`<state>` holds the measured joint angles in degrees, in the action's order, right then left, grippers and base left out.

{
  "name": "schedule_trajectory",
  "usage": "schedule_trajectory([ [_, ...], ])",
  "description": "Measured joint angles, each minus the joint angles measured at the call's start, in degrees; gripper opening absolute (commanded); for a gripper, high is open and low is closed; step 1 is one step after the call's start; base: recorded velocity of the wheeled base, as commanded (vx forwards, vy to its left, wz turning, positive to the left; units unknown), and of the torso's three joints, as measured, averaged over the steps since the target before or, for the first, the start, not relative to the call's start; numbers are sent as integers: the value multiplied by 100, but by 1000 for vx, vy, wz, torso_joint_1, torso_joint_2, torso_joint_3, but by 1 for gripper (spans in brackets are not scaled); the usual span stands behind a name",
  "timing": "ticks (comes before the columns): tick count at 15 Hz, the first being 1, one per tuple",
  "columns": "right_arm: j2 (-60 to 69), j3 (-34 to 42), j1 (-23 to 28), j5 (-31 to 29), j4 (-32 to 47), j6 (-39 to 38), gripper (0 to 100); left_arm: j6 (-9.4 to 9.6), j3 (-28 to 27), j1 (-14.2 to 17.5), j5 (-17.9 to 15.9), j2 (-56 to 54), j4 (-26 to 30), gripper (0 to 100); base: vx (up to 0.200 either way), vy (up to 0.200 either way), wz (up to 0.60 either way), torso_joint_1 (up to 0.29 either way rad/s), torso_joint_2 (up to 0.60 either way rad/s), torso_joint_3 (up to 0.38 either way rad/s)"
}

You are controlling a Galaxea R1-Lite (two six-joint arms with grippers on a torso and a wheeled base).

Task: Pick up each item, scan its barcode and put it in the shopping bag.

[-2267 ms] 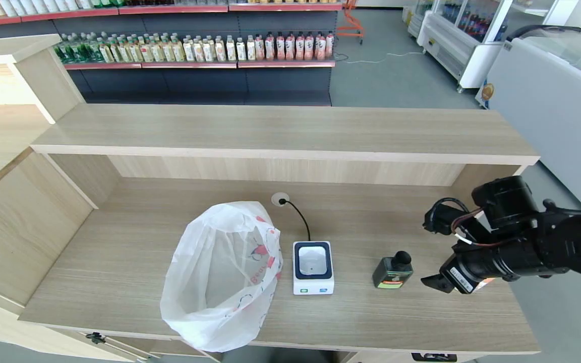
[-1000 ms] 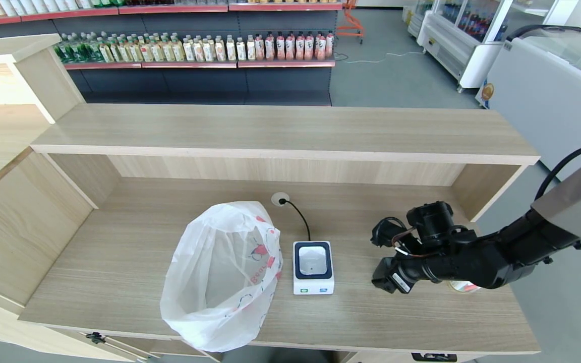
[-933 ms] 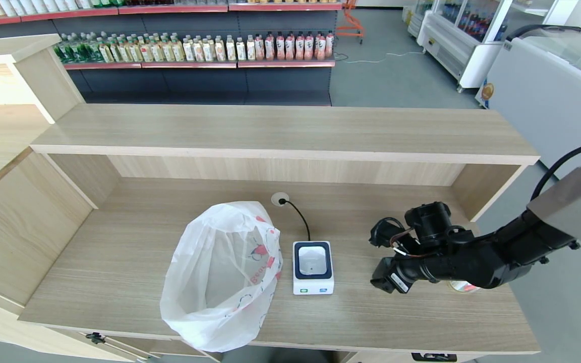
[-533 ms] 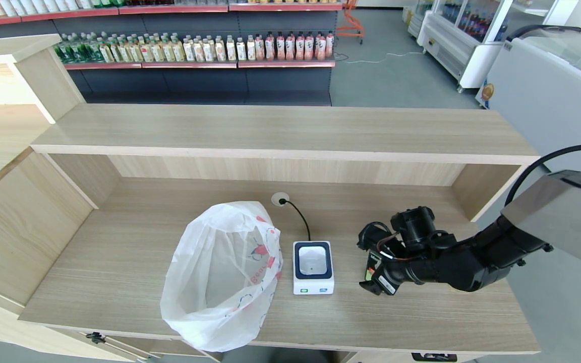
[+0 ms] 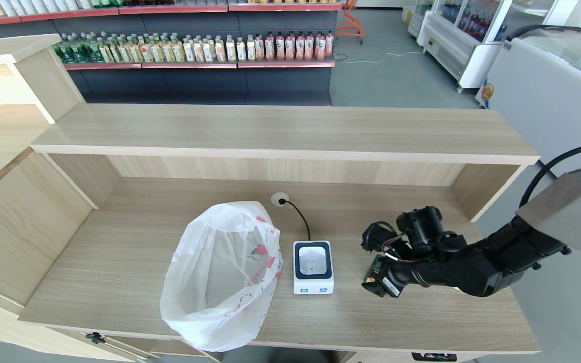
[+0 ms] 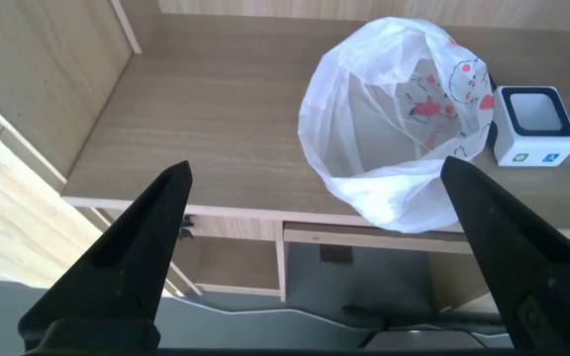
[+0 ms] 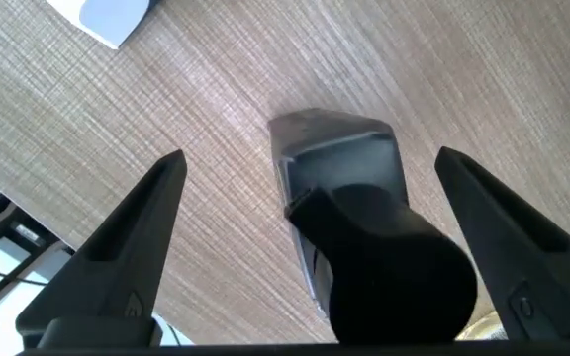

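Note:
A small dark green bottle with a black cap [image 7: 336,188] stands on the wooden counter [image 5: 119,262], right of the scanner. My right gripper [image 7: 310,156] is open, one finger on each side of the bottle, neither touching it. In the head view that gripper [image 5: 377,282] sits low over the counter and its wrist hides nearly all of the bottle. The white barcode scanner [image 5: 312,266] sits mid-counter. The white plastic shopping bag [image 5: 222,275] stands open on the scanner's left. My left gripper [image 6: 315,166] is open and holds nothing, high above the counter's front edge, looking down on the bag [image 6: 394,129] and scanner [image 6: 532,124].
A black cable [image 5: 298,214] runs from the scanner back to a grommet. A raised ledge [image 5: 285,132] and side panels wall the counter at the back and both ends. Bare wood lies left of the bag.
My right arm swung in from the right edge, came down over the bottle and now covers it in the head view. Bag and scanner have not moved.

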<state>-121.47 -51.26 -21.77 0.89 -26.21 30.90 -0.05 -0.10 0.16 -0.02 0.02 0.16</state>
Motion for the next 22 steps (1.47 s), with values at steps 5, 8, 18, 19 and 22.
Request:
schedule_trajectory([
  [5,104,265,17,134,-74,-6,0,2,0,0,2,0,2,100,0,0,0,0,0,0],
  [8,110,256,48,118,-113,10,0,0,0,0,2,0,2,100,0,0,0,0,0,0],
  [18,948,650,350,59,-201,-113,0,2,0,0,2,0,2,100,0,0,0,0,0,0],
  [19,1128,713,384,59,-197,-149,0,5,0,0,2,0,2,100,0,0,0,0,0,0],
  [22,1471,717,435,26,-288,-138,0,2,0,0,2,0,2,100,0,0,0,0,0,0],
])
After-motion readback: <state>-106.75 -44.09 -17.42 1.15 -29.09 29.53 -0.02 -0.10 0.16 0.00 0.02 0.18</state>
